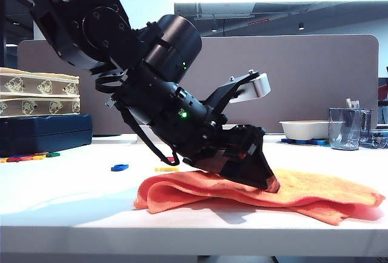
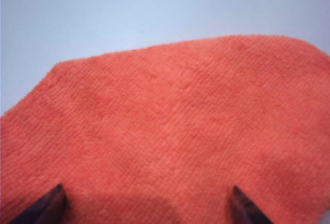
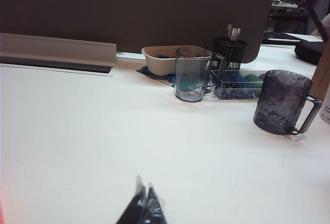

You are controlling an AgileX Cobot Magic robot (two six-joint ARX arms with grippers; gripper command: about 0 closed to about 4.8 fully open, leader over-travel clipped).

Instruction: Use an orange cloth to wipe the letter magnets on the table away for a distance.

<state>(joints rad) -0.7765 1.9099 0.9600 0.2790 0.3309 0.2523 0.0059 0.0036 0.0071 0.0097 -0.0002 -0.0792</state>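
The orange cloth lies rumpled on the white table near its front edge, and it fills most of the left wrist view. My left gripper is tilted down onto the cloth's middle. It is open, its two dark fingertips wide apart over the fabric. Letter magnets lie left of the cloth: a blue one, a yellow one and a mixed row farther left. My right gripper is shut over bare table and does not show in the exterior view.
A dark blue case with stacked boxes stands at the back left. At the back right are a white bowl and a clear cup. A dark mug and a pen holder stand there too. A brown partition runs behind.
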